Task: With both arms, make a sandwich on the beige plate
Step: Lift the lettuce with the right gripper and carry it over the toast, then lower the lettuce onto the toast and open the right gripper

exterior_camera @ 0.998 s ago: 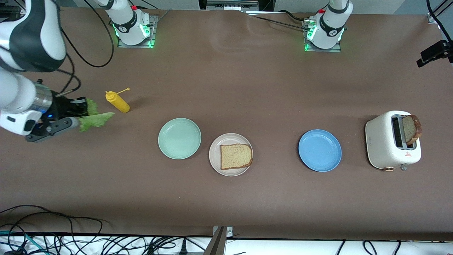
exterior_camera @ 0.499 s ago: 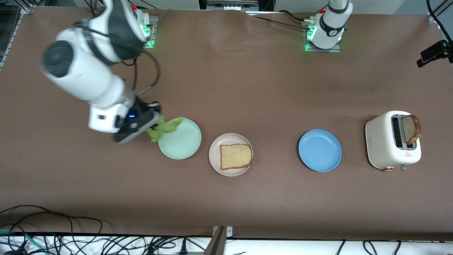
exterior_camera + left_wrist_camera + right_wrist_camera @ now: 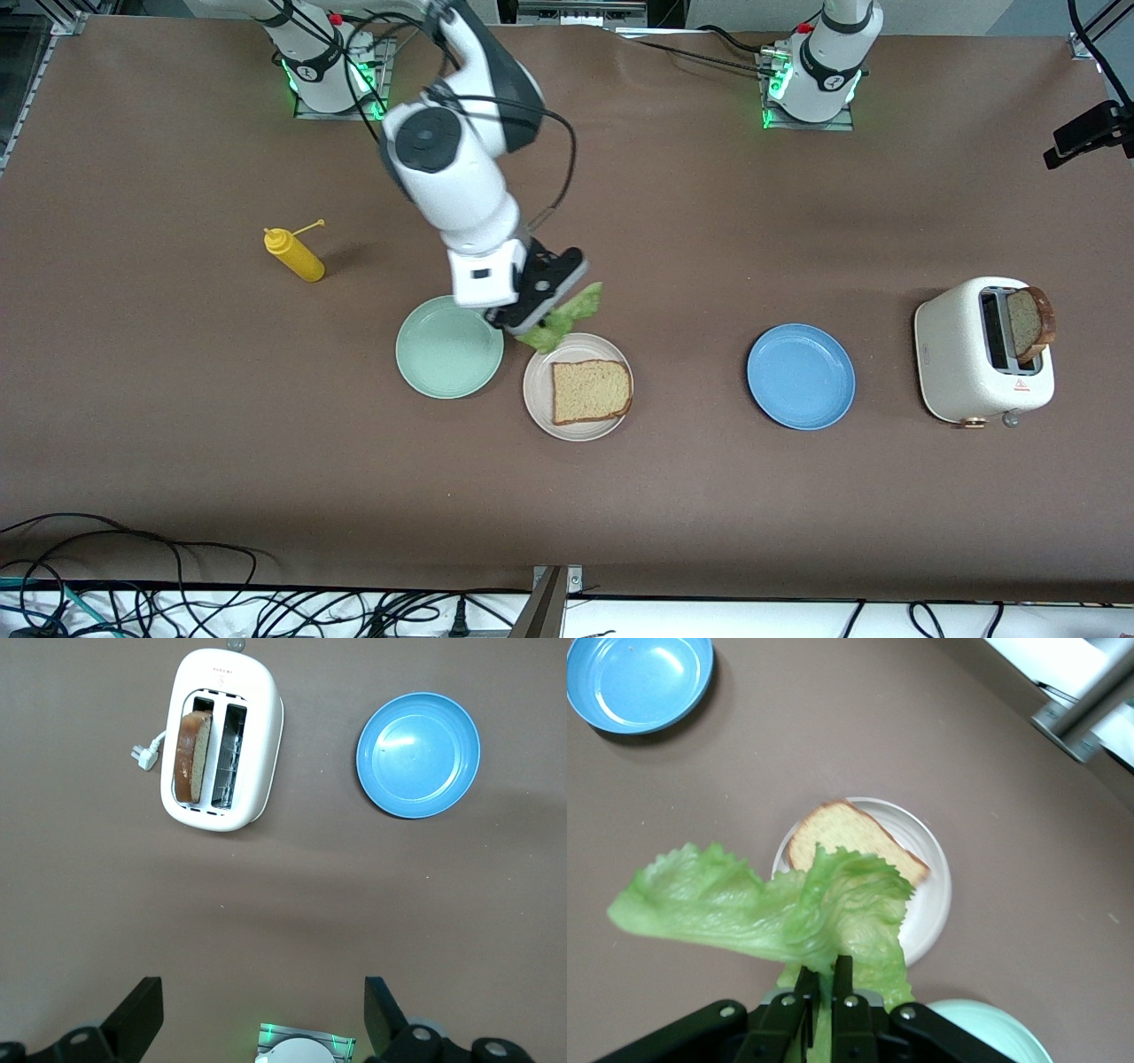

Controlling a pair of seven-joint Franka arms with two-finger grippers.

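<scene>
Brown counter [image 3: 673, 221]: right pincer [image 3: 545, 312], clenched on the lettuce leaf [image 3: 563, 321], has swung from beside the mustard bottle [image 3: 295, 255] to the beige plate [image 3: 539, 399] rim. Layering onto the bread slice [image 3: 591, 390] seems imminent; left pincer [image 3: 264, 1017] waits released.

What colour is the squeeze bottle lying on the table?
Yellow: the plastic squeeze bottle with a thin nozzle shows best in the front view.

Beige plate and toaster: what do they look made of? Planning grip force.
Beige plate: smooth, matte, faintly speckled with a shallow rim; probably plastic or melamine, though glazed ceramic can't be ruled out. Toaster: glossy cream shell with rounded corners, likely moulded plastic or enamelled metal; wire racks show inside its slots in the left wrist view.
</scene>
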